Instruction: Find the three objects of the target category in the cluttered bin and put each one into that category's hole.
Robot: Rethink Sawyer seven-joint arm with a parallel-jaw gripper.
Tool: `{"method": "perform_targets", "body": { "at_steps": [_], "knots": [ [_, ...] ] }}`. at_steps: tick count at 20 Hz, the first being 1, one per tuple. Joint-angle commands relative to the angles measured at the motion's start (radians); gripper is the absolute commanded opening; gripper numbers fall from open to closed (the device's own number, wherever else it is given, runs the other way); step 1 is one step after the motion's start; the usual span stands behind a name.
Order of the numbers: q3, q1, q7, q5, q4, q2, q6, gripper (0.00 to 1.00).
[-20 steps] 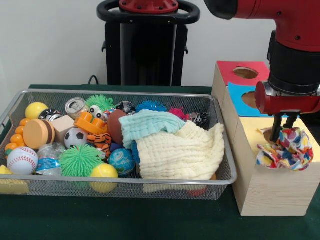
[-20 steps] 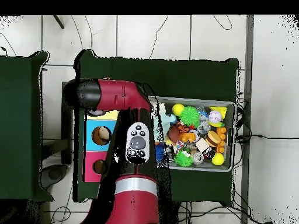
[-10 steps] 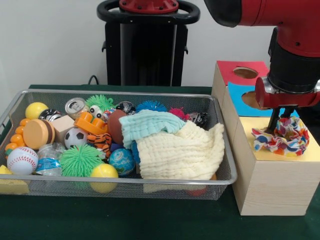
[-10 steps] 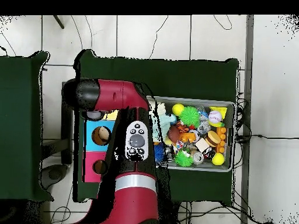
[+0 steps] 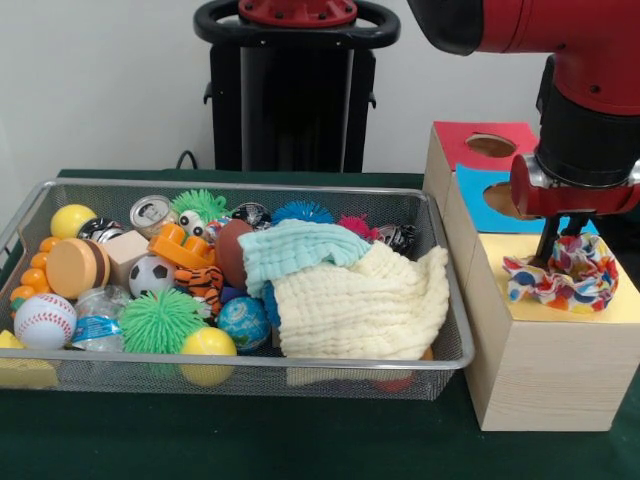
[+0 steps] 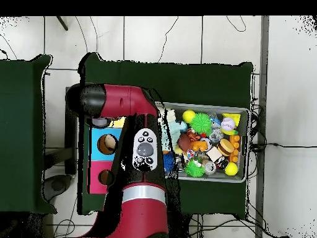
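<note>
A colourful patterned cloth (image 5: 562,275) lies bunched on the yellow top of the nearest wooden box (image 5: 530,370), covering its hole. My gripper (image 5: 560,238) comes straight down onto it, and its dark fingers (image 5: 548,240) sink into the cloth's upper edge, shut on it. In the wire bin (image 5: 250,358) a cream cloth (image 5: 360,305) and a teal cloth (image 5: 300,245) are draped over the right half of the clutter. From overhead the red arm (image 6: 143,155) hides the gripper and the yellow box.
Behind the yellow box stand a blue-topped box (image 5: 478,190) and a red-topped box (image 5: 470,140), each with a round hole. The bin (image 6: 247,142) holds several balls, a can (image 5: 150,211), spiky green toys and a tiger figure (image 5: 205,285).
Since a second ago my gripper has carried the patterned cloth from the box's front edge back onto the yellow top. Over the last half second almost nothing moved.
</note>
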Motion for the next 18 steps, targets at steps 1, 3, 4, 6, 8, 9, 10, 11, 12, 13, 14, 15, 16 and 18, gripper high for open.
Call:
{"method": "perform_targets", "body": {
  "at_steps": [1, 3, 4, 6, 8, 9, 10, 11, 12, 13, 14, 15, 16, 18],
  "knots": [
    [0.078, -0.021, 0.120, 0.006, 0.010, 0.064, -0.043, 0.00],
    [0.080, -0.020, 0.121, 0.004, 0.009, 0.073, -0.060, 0.00],
    [0.080, -0.019, 0.121, 0.002, 0.007, 0.078, -0.072, 0.00],
    [0.077, -0.014, 0.127, -0.002, 0.003, 0.090, -0.105, 0.00],
    [0.074, -0.009, 0.137, -0.008, 0.018, 0.093, -0.173, 0.00],
    [0.073, -0.009, 0.139, -0.012, 0.028, 0.090, -0.205, 0.00],
    [0.072, -0.009, 0.141, -0.015, 0.037, 0.088, -0.237, 0.00],
    [0.074, -0.011, 0.137, -0.016, 0.045, 0.088, -0.252, 0.00],
    [0.075, -0.012, 0.135, -0.016, 0.049, 0.088, -0.263, 0.00],
    [0.074, -0.011, 0.133, -0.017, 0.055, 0.088, -0.268, 0.00],
    [0.073, -0.010, 0.131, -0.018, 0.061, 0.087, -0.273, 0.00],
    [0.071, -0.009, 0.130, -0.020, 0.072, 0.085, -0.275, 0.00],
    [0.068, -0.007, 0.128, -0.023, 0.083, 0.083, -0.277, 0.00],
    [0.062, -0.005, 0.127, -0.029, 0.101, 0.087, -0.294, 0.00]
  ]
}}
